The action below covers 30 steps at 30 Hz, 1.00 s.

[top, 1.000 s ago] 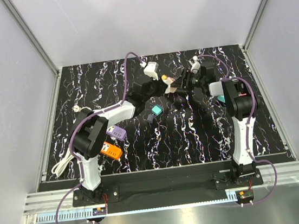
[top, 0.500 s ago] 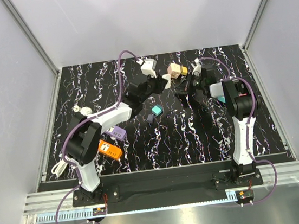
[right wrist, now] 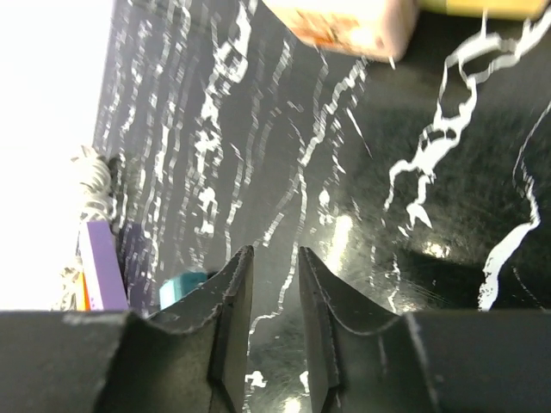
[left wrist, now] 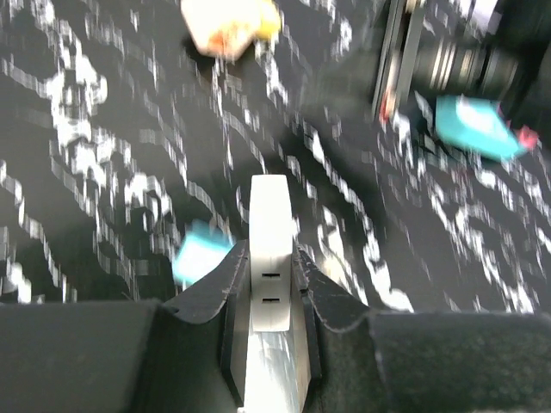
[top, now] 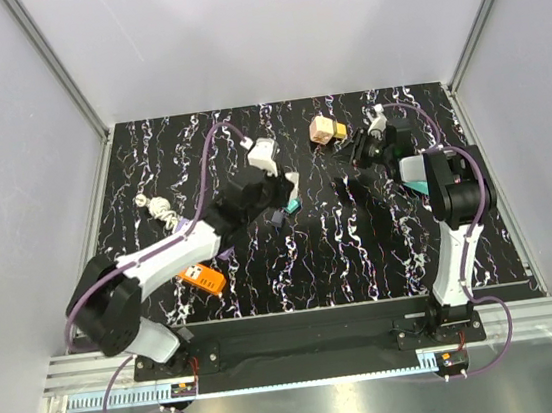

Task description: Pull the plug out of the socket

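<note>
Plug (top: 324,128), seemingly the tan piece, lies free at twelve o'clock, right jaws slightly open, empty; left jaws clamp the white socket (left wrist: 270,215), probably next set down.

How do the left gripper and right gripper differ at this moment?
The left gripper is shut on a white slotted block; the right gripper is slightly open and empty. The left gripper is nearer the table's middle, the right gripper near the far edge, by the tan block. Both are black.
</note>
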### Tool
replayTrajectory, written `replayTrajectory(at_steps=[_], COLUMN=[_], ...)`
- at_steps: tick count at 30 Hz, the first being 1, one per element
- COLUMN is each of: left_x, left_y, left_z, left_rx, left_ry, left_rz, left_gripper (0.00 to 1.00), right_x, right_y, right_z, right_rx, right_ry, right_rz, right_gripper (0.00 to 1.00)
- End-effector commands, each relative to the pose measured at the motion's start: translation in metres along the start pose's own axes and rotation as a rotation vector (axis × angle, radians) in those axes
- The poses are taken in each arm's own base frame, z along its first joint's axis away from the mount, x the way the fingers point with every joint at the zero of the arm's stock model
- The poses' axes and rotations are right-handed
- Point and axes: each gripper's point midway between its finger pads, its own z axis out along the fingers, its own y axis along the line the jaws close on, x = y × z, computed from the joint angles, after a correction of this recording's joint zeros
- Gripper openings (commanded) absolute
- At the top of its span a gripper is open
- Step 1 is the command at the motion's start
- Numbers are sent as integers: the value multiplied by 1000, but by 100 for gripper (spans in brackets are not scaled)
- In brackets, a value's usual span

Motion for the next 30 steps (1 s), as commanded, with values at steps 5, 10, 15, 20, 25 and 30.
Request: replayTrajectory(at_steps=[5, 10, 15, 20, 25, 30], left_x=[50, 88, 105, 122, 138, 137], left_y=[3, -4, -13, -13, -4, 7], left_z=[-55, -71, -64, -58, -56, -51], left_rx=[-35, 16, 32, 1, -43, -110], left_ry=[153, 218, 240, 279, 309, 320], left_rz=[-102, -197, -237, -266, -280, -241], left_gripper=[0, 0, 0, 5, 7, 16], right_x=[-35, -34, -34, -35, -36, -38], right_y=[33, 35, 34, 31, 31, 30], right_z=[-15, -15, -14, -14, -17, -19], right_rx=[-54, -74, -92, -100, -112, -121], right_ry=[-93, -86, -84, -83, -89, -94], right_rz=[-82, -71, -58, -46, -42, -32], right_gripper=[36, 36, 36, 36, 36, 36])
